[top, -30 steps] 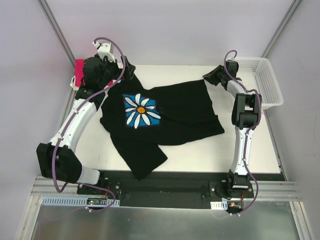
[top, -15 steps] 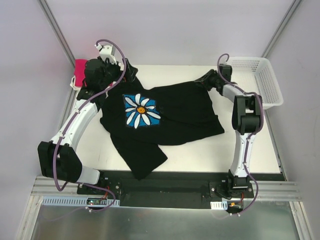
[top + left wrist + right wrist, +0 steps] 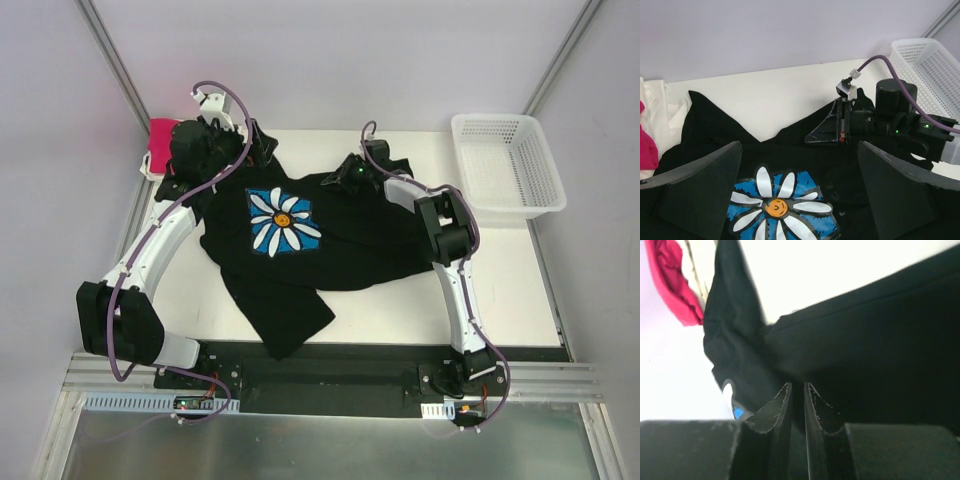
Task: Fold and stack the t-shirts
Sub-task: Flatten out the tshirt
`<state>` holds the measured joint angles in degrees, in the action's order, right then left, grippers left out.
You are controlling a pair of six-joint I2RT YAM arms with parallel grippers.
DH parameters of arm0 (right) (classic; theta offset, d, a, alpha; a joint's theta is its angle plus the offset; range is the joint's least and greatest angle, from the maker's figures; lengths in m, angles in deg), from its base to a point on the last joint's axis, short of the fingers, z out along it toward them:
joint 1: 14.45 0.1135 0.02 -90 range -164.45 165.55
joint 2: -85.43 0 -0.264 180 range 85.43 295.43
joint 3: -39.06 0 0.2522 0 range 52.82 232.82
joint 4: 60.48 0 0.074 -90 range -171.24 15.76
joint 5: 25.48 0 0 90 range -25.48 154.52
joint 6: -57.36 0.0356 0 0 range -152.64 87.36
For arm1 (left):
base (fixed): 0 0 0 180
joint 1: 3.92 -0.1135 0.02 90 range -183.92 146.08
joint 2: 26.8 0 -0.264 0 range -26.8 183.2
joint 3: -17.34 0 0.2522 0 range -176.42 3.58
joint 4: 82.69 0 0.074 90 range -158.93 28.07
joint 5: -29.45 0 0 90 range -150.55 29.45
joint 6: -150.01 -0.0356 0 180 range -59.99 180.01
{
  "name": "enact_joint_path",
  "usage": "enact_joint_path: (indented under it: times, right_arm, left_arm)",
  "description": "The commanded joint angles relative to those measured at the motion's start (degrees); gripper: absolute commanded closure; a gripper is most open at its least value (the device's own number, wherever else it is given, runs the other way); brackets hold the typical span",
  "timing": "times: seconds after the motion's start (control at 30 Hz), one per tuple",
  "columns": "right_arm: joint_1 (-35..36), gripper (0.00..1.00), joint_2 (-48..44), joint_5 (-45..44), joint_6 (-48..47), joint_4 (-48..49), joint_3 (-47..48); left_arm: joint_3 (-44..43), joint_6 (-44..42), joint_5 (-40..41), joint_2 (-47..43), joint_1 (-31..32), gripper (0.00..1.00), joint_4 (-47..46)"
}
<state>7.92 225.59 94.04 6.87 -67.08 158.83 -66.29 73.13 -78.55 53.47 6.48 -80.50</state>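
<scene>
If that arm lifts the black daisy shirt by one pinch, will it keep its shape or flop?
Probably flop: the black shirt lies wrinkled and folded over itself, and it lies on the table below the right gripper. It seems light, since the cloth looks thin. Pushed, it would likely bunch rather than slide.

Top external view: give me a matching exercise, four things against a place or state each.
1. black cloth t-shirt with a blue daisy print
2. white plastic mesh basket
3. magenta-pink cloth shirt
4. left gripper

A. far right
B. jaws wide open
C. spread across the middle
D. far left corner

Pairs: 1-C; 2-A; 3-D; 4-B
</scene>
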Motion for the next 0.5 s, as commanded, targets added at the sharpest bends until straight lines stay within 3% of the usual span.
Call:
enact_joint_path:
  times: [0.0,0.47]
  right_arm:
    - [-2.59,0.83,3.19,0.89,4.08,0.4,4.1]
    - [-9.62,0.83,2.75,-1.4,10.42,7.87,-3.45]
  left_arm:
    - [-0.62,0.59,-1.07,0.15,-0.2,0.01,-2.23]
    - [-2.73,-1.43,0.77,0.15,-0.29,0.01,0.76]
